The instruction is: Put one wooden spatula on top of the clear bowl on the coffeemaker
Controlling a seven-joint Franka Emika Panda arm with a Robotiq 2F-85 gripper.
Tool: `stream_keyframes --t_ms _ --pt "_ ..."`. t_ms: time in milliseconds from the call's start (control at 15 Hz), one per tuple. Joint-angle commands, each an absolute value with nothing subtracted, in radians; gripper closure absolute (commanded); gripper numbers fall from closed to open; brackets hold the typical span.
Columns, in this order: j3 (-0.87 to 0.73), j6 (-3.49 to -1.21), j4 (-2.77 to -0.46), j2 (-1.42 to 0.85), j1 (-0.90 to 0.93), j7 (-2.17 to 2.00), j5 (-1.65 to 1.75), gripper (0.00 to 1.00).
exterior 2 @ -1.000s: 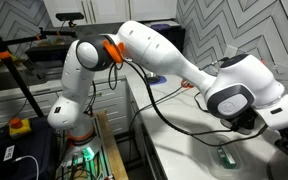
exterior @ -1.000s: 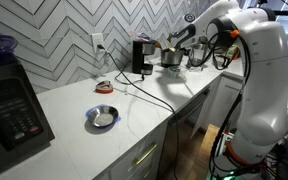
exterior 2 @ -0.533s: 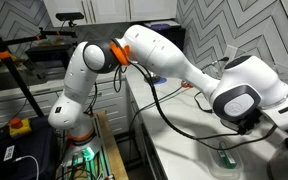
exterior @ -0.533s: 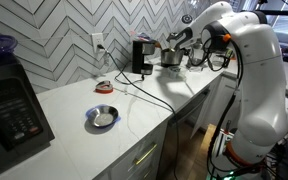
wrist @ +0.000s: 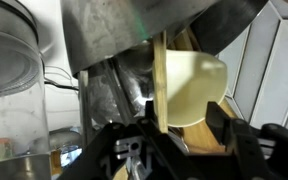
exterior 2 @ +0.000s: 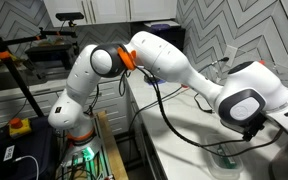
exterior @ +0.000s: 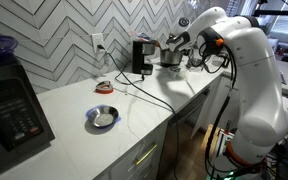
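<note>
Gripper [wrist: 172, 140] is held at the metal utensil pot [wrist: 104, 35], jaws spread either side of the wooden spatula [wrist: 192, 88]; contact can't be confirmed. Coffeemaker [exterior: 140, 55] is seen just beside the pot, leaving little clearance.

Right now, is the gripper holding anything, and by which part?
Not yet. In the wrist view the blade of a spatula sits between the fingers of the gripper, by the pot, but they do not clamp it yet.
</note>
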State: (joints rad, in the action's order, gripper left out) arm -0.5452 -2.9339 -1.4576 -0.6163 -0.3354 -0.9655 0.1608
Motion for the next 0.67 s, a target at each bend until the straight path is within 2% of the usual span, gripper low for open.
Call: stream_keyframes --t_ms 0,67,133,400,467,533,600 --pt "-0.562 -2.937 -1.390 -0.681 -0.345 -0.972 0.167 0.76" --pt "-0.564 -2.938 -1.386 -0.683 -0.344 -0.970 0.169 0.76" --pt "-0.565 -2.945 -1.399 -0.673 -0.339 -0.968 0.171 0.67" --pt "-0.590 -2.954 -1.431 -0.665 -0.321 -0.979 0.177 0.50" --pt "-0.600 -2.956 -1.430 -0.672 -0.318 -0.984 0.178 0.49" --pt "-0.603 -2.955 -1.423 -0.681 -0.319 -0.989 0.173 0.41" --pt "-0.609 -2.957 -1.414 -0.690 -0.316 -0.997 0.169 0.55"
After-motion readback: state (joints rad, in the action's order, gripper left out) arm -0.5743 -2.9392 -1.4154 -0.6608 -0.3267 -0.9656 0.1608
